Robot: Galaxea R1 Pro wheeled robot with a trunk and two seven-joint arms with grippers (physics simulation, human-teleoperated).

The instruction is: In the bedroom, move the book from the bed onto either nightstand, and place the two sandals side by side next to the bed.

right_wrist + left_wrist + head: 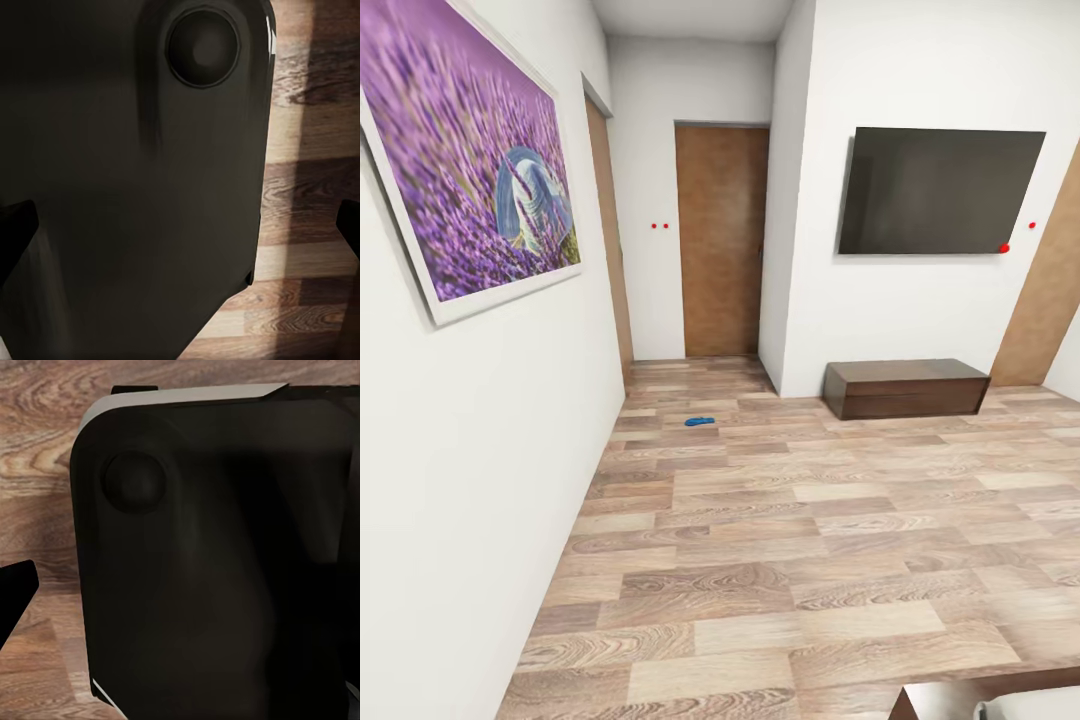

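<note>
A lavender painting (470, 150), wall television (940, 190) and low bench (905, 388).

Ahead of me a wood-plank floor (780, 560) meets white walls with a lavender picture (465, 150), a dark TV (940, 190), a low brown cabinet (905, 388) and 3 brown doors (722, 240).

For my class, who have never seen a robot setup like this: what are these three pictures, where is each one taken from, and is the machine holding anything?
These are simulator renders from a wheeled robot with two arms. The big picture comes from its head camera: a wood-plank floor, a purple flower painting, a wall television, a low dark cabinet, three brown doors, and one blue sandal lying on the floor near the hallway. The two dark pictures come from cameras on the wrists, close against the robot's own dark body above the floor. Whether either tool is open cannot be told; nothing held is visible.
</note>
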